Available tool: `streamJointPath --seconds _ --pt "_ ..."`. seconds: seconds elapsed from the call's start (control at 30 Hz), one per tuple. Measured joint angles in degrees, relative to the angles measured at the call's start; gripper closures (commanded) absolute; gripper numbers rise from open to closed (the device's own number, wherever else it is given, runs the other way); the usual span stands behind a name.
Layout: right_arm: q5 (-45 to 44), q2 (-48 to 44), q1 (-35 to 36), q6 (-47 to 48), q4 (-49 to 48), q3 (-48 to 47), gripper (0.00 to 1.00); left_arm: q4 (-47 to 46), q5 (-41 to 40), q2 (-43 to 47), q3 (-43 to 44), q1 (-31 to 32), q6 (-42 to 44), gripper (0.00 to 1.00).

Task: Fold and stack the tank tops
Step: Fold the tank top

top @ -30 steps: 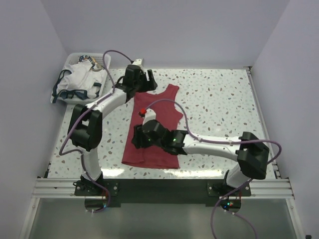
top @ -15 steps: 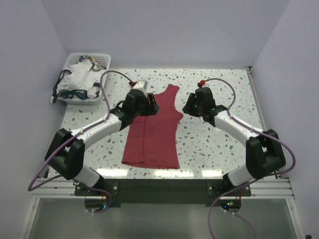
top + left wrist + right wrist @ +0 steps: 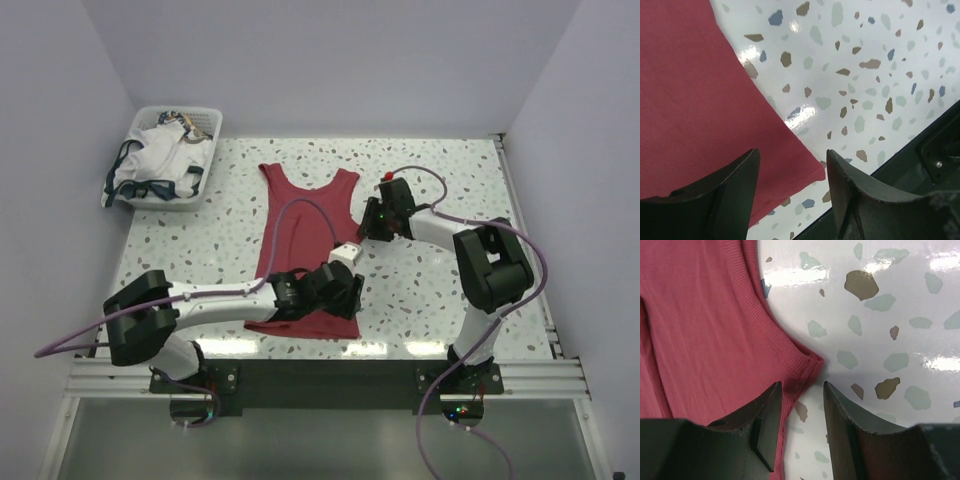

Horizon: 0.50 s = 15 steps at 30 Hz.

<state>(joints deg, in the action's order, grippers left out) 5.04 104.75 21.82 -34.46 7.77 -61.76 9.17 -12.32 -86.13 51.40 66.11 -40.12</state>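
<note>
The dark red tank top (image 3: 305, 230) lies flat on the speckled table, straps toward the back. My left gripper (image 3: 348, 296) is open over its near right hem corner; in the left wrist view that corner (image 3: 807, 172) lies between my fingers (image 3: 792, 155), which hold nothing. My right gripper (image 3: 369, 231) is open at the top's right armhole corner; in the right wrist view the ribbed corner (image 3: 807, 362) sits just ahead of my open fingers (image 3: 801, 386). The white tank top with navy trim (image 3: 160, 160) lies bunched in the basket at the back left.
A white plastic basket (image 3: 212, 150) stands at the table's back left corner. The black front rail (image 3: 320, 375) runs along the near edge and shows in the left wrist view (image 3: 935, 150). White walls close in the table on three sides.
My left gripper has swung from the top's back left strap to its near right hem corner. My right gripper has edged in to the right armhole corner.
</note>
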Motion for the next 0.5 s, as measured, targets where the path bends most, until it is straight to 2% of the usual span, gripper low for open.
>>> streamJointPath --seconds 0.2,0.27,0.5 --pt "-1.55 1.79 0.00 -0.59 -1.46 -0.68 0.65 2.32 -3.43 -6.64 2.43 5.29 -1.33 0.39" --pt "-2.05 2.14 0.00 -0.72 -1.92 -0.96 0.71 3.15 -4.44 -8.35 3.15 6.49 -1.40 0.39" --pt "-2.91 2.84 0.00 -1.25 -2.95 -1.05 0.85 5.57 -8.04 -12.70 6.95 9.53 -1.55 0.43"
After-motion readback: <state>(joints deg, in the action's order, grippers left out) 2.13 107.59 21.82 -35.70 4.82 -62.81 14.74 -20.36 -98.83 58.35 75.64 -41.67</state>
